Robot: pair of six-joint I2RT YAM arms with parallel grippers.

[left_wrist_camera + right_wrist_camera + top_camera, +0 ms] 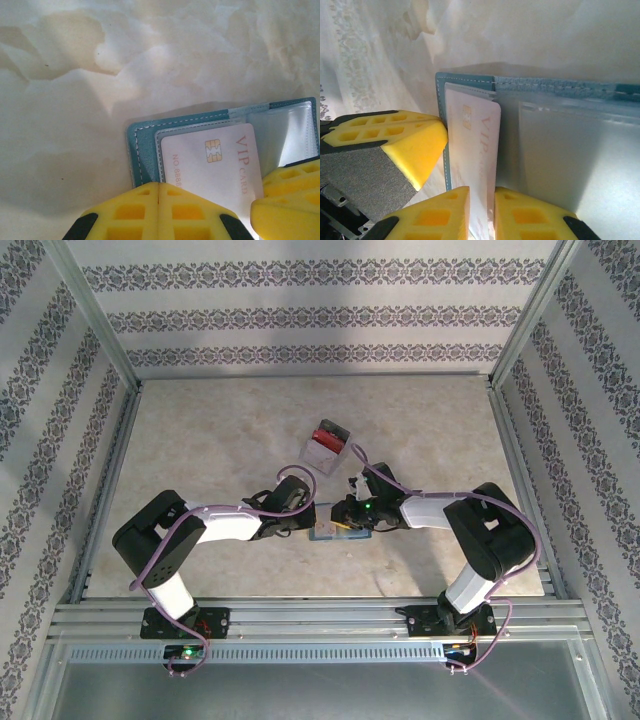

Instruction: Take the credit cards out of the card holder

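Crosswise lies the card holder [335, 531]; left gripper [158, 192] shut, right gripper [481, 200] closing on card [475, 150].

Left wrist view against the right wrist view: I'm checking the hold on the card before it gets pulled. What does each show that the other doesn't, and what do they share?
Left wrist view: the card face-on, its number line legible, and the left gripper with fingers pressed shut at the card holder's near edge.

Right wrist view: the right gripper with a finger on each side of the card; whether it pinches yet is unclear.

Both: the open teal card holder, the white VIP card with its chip, and the clear sleeves.
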